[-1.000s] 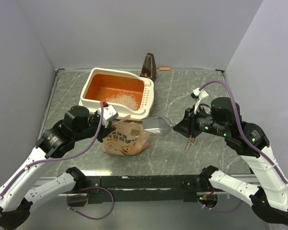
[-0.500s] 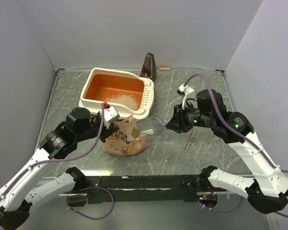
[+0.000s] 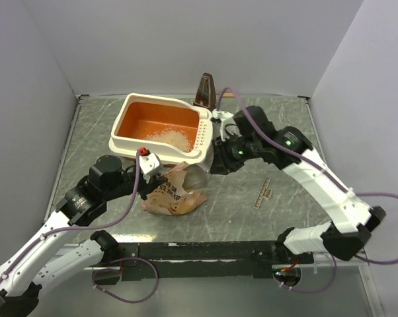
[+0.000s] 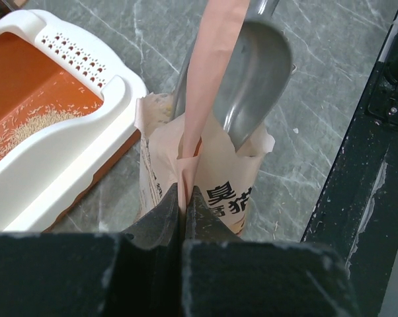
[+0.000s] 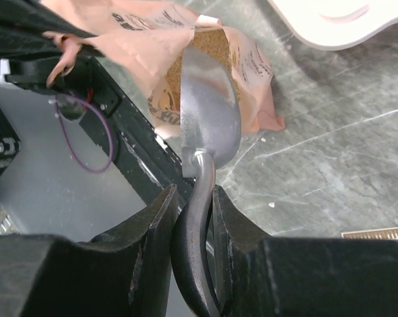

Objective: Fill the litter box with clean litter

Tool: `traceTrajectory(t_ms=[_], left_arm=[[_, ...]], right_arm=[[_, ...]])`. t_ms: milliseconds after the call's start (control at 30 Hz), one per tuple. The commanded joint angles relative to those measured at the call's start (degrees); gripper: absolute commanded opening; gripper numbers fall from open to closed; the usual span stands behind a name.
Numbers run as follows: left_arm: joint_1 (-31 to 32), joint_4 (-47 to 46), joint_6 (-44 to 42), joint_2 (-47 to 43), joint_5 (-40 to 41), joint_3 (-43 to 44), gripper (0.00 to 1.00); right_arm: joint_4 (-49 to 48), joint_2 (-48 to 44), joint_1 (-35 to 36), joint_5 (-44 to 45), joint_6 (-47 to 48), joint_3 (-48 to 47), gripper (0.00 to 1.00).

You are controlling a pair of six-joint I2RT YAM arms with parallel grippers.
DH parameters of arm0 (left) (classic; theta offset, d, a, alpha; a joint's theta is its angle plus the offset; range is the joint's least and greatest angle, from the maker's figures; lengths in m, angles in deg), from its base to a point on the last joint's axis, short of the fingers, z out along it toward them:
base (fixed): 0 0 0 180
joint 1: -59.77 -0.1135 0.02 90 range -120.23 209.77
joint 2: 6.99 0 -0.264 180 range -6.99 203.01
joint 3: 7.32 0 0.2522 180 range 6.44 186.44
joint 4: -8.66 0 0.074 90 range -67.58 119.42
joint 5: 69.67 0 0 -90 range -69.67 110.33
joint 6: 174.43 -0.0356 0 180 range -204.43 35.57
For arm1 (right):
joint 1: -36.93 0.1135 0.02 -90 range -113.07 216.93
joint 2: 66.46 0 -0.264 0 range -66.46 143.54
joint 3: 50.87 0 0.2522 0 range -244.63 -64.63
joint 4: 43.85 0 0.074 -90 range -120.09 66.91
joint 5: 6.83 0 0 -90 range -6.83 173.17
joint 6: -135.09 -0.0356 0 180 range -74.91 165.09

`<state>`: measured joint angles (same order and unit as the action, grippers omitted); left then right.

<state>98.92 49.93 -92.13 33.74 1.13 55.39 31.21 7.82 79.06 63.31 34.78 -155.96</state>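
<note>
Right now, the right gripper [image 5: 192, 198] is clamped narrow on the curved handle of a metal scoop [image 5: 209, 112], with the bowl pointing away from the wrist and its tip at the open mouth of the tan printed bag [image 5: 245, 72]. Tan granules show inside that mouth. The left gripper [image 4: 184, 198] has its jaws pressed together on a fold of the bag's torn top edge, so the paper is pinched between them.

The bag stands slumped on the grey marbled table [image 3: 285, 125], just in front of the litter box [image 3: 159, 99], close to its slotted rim. The clean litter [image 3: 169, 137] lies as a thin pale patch on the orange floor, toward the near side by the slots — much of the floor is bare orange.

A dark metronome [image 3: 205, 91] stands behind the box's far right corner. A ruler-like strip [image 3: 262, 193] lies flat to the right, well apart from the bag.
</note>
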Motion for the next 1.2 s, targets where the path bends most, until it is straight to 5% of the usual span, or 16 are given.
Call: traceTrajectory(t_ms=[0,600,1167], left_arm=[[0.5,-8.0,0.9,-2.9,-0.7,-2.1,0.01],[0.5,-16.6,4.1,-9.1,4.8,-10.0,0.01],[0.5,-17.9,3.1,-10.7,5.6,-11.4,0.01]], right_arm=[[5.1,5.4,1.8,1.2,0.3,-6.1,0.00],[10.3,28.3,4.9,1.7,-4.2,-16.0,0.00],[-21.5,24.1,3.7,-11.9,-14.2,12.2,0.00]])
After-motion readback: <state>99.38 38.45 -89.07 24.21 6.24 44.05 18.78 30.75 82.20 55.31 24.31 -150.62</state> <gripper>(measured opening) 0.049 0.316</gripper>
